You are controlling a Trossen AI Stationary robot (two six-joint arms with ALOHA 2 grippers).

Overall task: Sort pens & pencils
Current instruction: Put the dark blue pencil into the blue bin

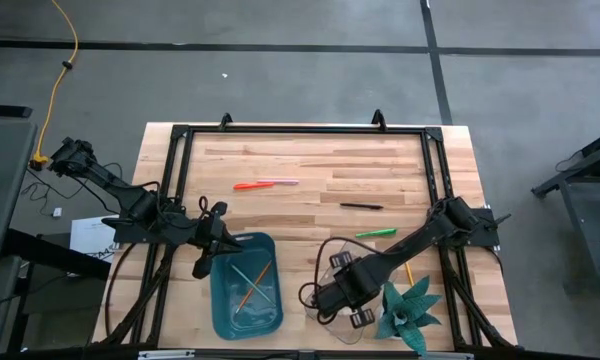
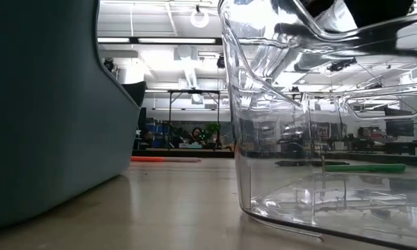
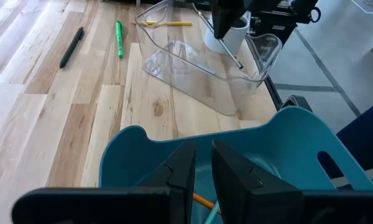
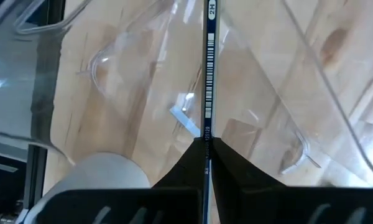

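1. Over the teal bin's far-left rim, the left gripper hung with fingers slightly parted, grasping nothing; pencils lay crisscrossed inside the bin.
2. Beyond the bin, a red-orange pen, a black pen and a green pen lay roughly crosswise on the wooden table.
3. Right of the bin, the right gripper was clenched on a thin pencil over the clear bin, the pencil's length slanting across the fingertips.

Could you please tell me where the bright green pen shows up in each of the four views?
High view: the green pen lies on the table, right of centre.
Low view: a green bar at right, seen through the clear bin.
Left wrist view: near the picture's top, beside the black pen.
Right wrist view: not in it.
Shared landmark: the clear bin.
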